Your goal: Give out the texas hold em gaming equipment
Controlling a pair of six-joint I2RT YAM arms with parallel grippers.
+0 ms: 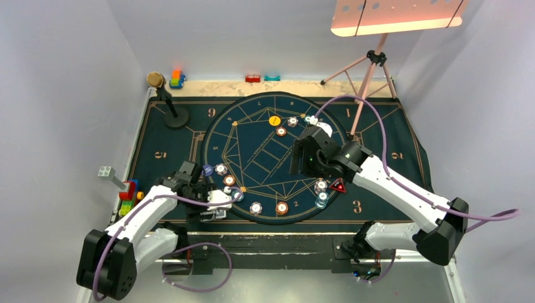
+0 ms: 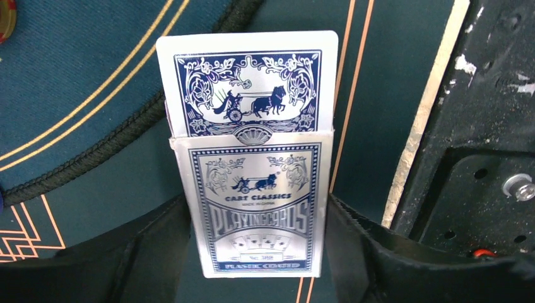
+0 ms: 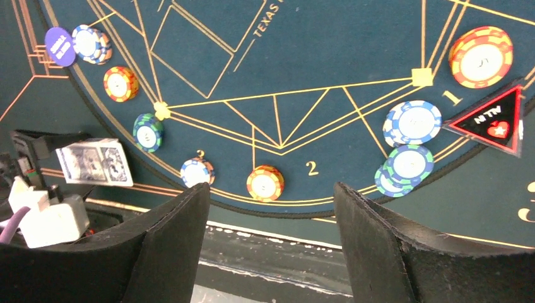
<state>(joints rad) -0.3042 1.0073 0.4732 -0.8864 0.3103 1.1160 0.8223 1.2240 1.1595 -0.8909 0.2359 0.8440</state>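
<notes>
Our left gripper [image 2: 258, 211] clasps a box of playing cards [image 2: 255, 189] by its sides, a blue-backed card [image 2: 247, 85] poking from its open top, above the felt's near-left edge. Our right gripper [image 3: 271, 208] hangs wide open over the round mat [image 1: 252, 136], where striped chips [image 3: 265, 183] ring the rim.

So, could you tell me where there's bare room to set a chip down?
The middle of the round mat, inside its ring of chips, is bare, as is the cloth between the microphone stand and that mat. The rim is crowded, most at near left, where the left gripper holds the card box.
</notes>
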